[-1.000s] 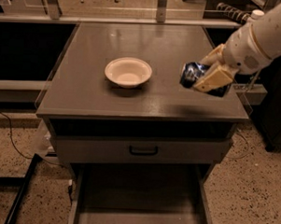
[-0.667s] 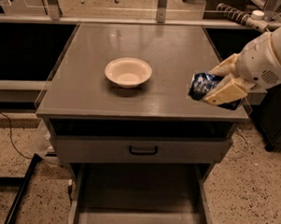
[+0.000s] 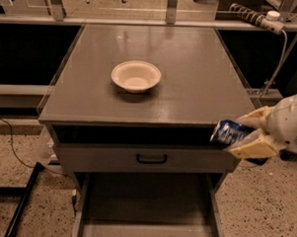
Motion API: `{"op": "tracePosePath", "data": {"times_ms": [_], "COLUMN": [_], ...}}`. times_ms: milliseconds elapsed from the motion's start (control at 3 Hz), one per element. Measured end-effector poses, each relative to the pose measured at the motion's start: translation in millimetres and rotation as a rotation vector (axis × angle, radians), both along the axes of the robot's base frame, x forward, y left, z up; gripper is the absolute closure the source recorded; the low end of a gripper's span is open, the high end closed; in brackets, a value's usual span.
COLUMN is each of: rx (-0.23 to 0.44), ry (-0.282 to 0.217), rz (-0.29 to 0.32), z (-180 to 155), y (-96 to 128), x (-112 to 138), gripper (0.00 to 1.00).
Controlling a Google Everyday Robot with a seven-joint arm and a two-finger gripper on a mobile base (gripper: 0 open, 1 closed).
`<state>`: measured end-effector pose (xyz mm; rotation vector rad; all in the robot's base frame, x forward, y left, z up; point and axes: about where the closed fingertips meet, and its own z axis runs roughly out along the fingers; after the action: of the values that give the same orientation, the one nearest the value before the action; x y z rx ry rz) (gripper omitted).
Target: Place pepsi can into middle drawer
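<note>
My gripper [image 3: 236, 135] is at the right, just off the cabinet's front right corner, level with the dark gap under the top. Its cream fingers [image 3: 251, 147] are shut on the pepsi can [image 3: 228, 132], a dented dark-blue can with white markings, held tilted on its side in the air. The middle drawer [image 3: 144, 207] stands pulled out at the bottom centre, with a flat grey floor and thin side walls; it lies below and to the left of the can. Nothing shows inside it.
A cream round bowl [image 3: 136, 76] sits on the grey cabinet top [image 3: 189, 87]. A grey drawer front with a black handle [image 3: 151, 159] is above the open drawer. A cable and power strip [image 3: 252, 15] run at the back right. Speckled floor surrounds the cabinet.
My gripper has carried the can from above the right side of the cabinet top forward and down, past the front right corner.
</note>
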<state>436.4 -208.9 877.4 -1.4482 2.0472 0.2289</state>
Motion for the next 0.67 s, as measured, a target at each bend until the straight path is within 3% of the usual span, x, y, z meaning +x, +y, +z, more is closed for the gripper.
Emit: {"op": "tracePosePath", "data": {"times_ms": [333, 667], "rx": [0.044, 0.044], "ry": [0.087, 0.086], "rz": [-0.079, -0.079], "z": [-67.4, -67.3], "y": [-18.5, -18.4], "x": [-50.3, -50.1], "gripper": [1.0, 1.0]}}
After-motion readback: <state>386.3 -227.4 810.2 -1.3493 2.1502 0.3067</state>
